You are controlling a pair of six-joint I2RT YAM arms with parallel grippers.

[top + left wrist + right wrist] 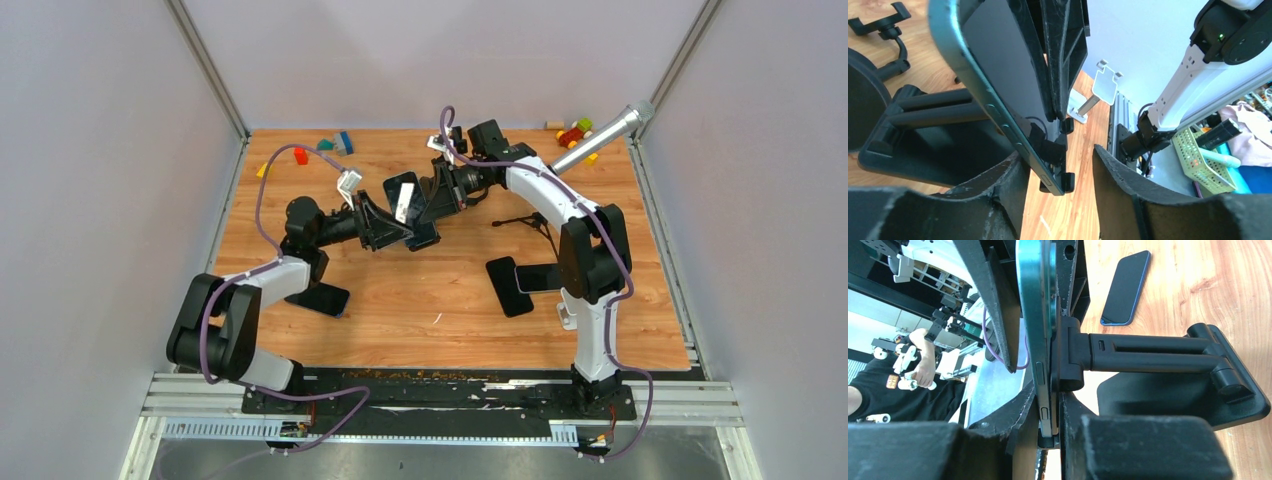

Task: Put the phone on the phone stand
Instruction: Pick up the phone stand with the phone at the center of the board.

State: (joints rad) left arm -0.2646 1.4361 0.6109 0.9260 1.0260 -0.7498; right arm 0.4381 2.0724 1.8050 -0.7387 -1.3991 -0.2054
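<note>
At mid-table the phone (405,198) leans, long axis up, against the cradle of the phone stand (1148,354), pinched there by the right tool (1048,405), while the left tool (1060,165), fingers spread, straddles its lower end from the left.

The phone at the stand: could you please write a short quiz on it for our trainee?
1. Which gripper is clamped on the phone? A) left B) right C) neither
2. In the right wrist view, what lies on the table beyond the black phone stand?
3. True or false: the gripped phone lies flat on the table.
Key: 1 B, the right gripper pinches it, the left gripper stands open; 2 a second, blue-edged phone; 3 false, it is up against the stand's plate.
</note>
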